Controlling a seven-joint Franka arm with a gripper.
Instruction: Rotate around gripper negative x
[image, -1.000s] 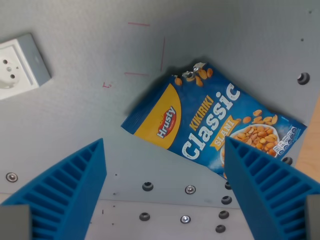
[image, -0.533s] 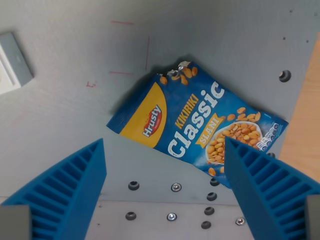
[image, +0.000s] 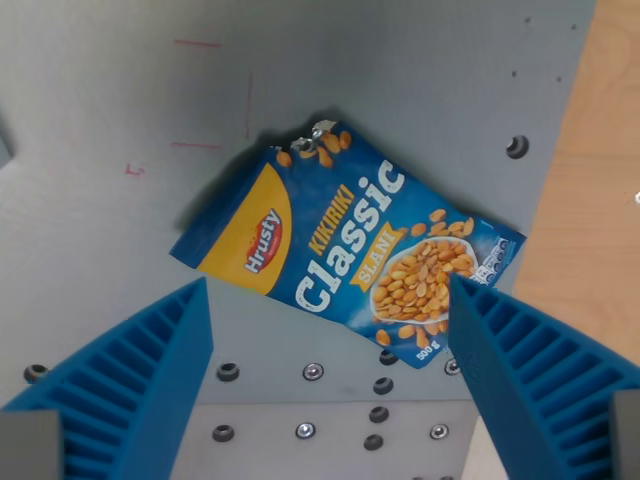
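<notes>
**Open fingers above a single peanut bag**

Nearest the camera, two blue ribbed fingers (image: 120, 390) rise from the bottom corners of the wrist view, one at the wrist view's left and one at the wrist view's right. They stand wide apart, with nothing between them, and they touch nothing; the gripper (image: 325, 385) is empty.

Just beyond the fingers, a seam crosses the grey tabletop (image: 110, 230), and about ten small screws and holes (image: 313, 372) are scattered along it, some bright, some dark. One more hole (image: 516, 147) sits farther off, near the tabletop's edge on the wrist view's right.

Past the screws lies one peanut bag (image: 345, 255), flat on the tabletop and turned at a slant, its lower corner toward the wrist view's right reaching in among the screws. It is blue, with a yellow patch bearing a red "Hrusty" logo at the end toward the wrist view's left, the word "Classic" in large white letters across the middle, and a picture of peanuts at the other end. Its top corner looks torn. The bag lies between the two fingers as seen from here, but below and beyond them, well apart from both.

Farther still, thin red pen marks (image: 215, 95) show on the grey surface. A pale wooden surface (image: 590, 200) runs down the wrist view's right beyond the tabletop's edge.
</notes>
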